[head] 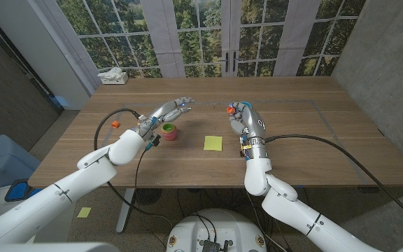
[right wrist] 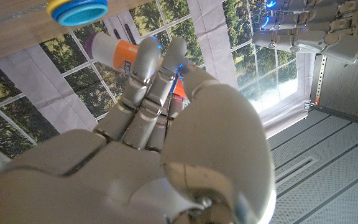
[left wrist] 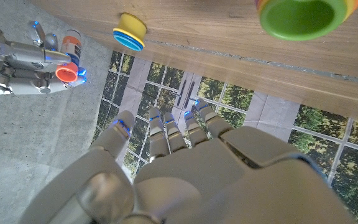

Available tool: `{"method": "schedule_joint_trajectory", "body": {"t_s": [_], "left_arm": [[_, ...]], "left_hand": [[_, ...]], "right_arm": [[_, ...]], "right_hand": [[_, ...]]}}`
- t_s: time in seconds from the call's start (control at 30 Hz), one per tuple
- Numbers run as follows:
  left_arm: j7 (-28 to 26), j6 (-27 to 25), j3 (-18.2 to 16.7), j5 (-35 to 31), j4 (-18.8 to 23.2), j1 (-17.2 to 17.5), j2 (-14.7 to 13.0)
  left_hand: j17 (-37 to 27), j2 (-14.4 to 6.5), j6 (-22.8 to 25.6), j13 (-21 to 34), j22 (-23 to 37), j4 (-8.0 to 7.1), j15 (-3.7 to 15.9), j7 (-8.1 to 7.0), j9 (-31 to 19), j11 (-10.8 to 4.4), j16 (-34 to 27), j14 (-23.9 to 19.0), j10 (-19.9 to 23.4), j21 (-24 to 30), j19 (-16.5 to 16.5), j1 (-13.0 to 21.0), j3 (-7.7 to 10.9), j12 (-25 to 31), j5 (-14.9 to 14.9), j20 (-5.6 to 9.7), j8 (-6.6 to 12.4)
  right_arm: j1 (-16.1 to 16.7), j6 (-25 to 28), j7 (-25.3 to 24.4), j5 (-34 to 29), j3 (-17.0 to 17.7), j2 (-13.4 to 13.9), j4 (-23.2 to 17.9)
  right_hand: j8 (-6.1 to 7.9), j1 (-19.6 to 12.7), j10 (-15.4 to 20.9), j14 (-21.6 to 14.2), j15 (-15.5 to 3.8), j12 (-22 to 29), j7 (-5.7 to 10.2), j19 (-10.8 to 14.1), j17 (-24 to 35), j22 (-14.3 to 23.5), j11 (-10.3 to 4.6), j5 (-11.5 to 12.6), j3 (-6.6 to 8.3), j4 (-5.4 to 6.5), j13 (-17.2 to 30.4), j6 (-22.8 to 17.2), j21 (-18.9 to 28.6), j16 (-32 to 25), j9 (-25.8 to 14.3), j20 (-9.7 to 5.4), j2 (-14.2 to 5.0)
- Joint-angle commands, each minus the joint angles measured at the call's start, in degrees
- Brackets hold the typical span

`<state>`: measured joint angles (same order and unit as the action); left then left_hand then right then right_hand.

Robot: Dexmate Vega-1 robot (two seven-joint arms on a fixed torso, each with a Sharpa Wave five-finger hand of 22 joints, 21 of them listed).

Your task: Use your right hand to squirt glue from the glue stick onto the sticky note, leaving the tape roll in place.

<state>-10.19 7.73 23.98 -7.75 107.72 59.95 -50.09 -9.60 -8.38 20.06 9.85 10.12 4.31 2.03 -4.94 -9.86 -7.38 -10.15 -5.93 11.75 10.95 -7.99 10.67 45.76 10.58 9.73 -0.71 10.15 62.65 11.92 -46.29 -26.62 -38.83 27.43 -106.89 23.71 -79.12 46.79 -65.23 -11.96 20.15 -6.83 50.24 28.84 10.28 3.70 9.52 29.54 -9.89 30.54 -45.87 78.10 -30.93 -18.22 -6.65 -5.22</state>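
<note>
Tall windows back the wooden table (head: 313, 140). The right hand (head: 247, 126) grips the glue stick (head: 232, 109), raised just beside the sticky note (head: 213, 143), seemingly ready to squirt. The left hand (head: 170, 110) hovers with fingers spread, empty, above the nested stacking cups.

We see a white tissue box (head: 112, 76) at the wooden counter's (head: 306, 140) far left corner, and what may be a small orange cap (head: 115, 123) nearer.

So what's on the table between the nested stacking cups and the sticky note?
Nothing: in the head view only bare wood separates the nested stacking cups from the sticky note.
</note>
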Motion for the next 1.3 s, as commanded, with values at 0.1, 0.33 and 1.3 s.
{"method": "schedule_joint_trajectory", "body": {"t_s": [0.1, 0.33, 1.3], "left_arm": [[2.7, -1.5, 0.1, -1.3, 3.1, 1.3, -2.1], [2.4, -2.7, 0.9, -4.0, 4.5, 2.0, -2.5], [1.9, -3.6, 3.3, -10.6, 4.3, 2.4, -2.9]], "left_hand": [[0.0, -0.4, 0.3, 0.2, -0.1, 0.98, 1.62, -0.31, -0.1, -0.31, 0.1, 0.5, 0.1, -0.3, 0.5, 0.9, -0.03, 0.2, -0.1, -0.32, 0.22], [0.0, -1.0, -1.0, 0.2, -0.1, 1.95, 1.37, -0.62, -0.1, -0.91, 0.1, 0.7, -0.9, -0.2, 0.6, 1.5, -0.19, 0.0, 0.0, -0.53, -0.16], [-0.1, -0.9, -4.0, 0.2, 0.0, 3.16, 1.75, -0.35, -0.1, -0.59, -0.1, 1.0, -2.5, 0.3, 0.3, 1.4, -2.87, 0.3, -0.2, -0.72, 0.02]], "right_arm": [[2.5, -5.5, 0.0, 3.2, 2.3, 0.4, -1.4], [3.9, -7.6, 0.9, 5.3, 3.9, 0.6, -2.5], [7.3, -15.7, 5.1, 14.0, 7.3, -1.3, -3.7]], "right_hand": [[0.30, -0.7, 8.8, -0.2, -0.35, 0.2, 5.01, 0.5, 0.3, 0.1, -5.02, 0.3, 0.25, 0.42, 0.3, -11.2, -0.3, 0.0, -0.1, -6.30, -1.04], [0.32, -0.6, 9.0, -0.3, -0.32, 0.1, 4.99, 0.6, 0.4, 0.1, -4.91, 0.2, 0.25, 0.40, 0.3, -11.3, -0.3, 0.0, 0.0, -6.30, -0.98], [0.26, -0.5, 9.4, -0.5, -0.34, -0.6, 4.91, 0.9, 0.9, 0.0, -4.70, 0.2, 0.31, 0.30, 0.6, -11.5, -0.6, 0.1, 0.2, -6.30, -0.85]]}}
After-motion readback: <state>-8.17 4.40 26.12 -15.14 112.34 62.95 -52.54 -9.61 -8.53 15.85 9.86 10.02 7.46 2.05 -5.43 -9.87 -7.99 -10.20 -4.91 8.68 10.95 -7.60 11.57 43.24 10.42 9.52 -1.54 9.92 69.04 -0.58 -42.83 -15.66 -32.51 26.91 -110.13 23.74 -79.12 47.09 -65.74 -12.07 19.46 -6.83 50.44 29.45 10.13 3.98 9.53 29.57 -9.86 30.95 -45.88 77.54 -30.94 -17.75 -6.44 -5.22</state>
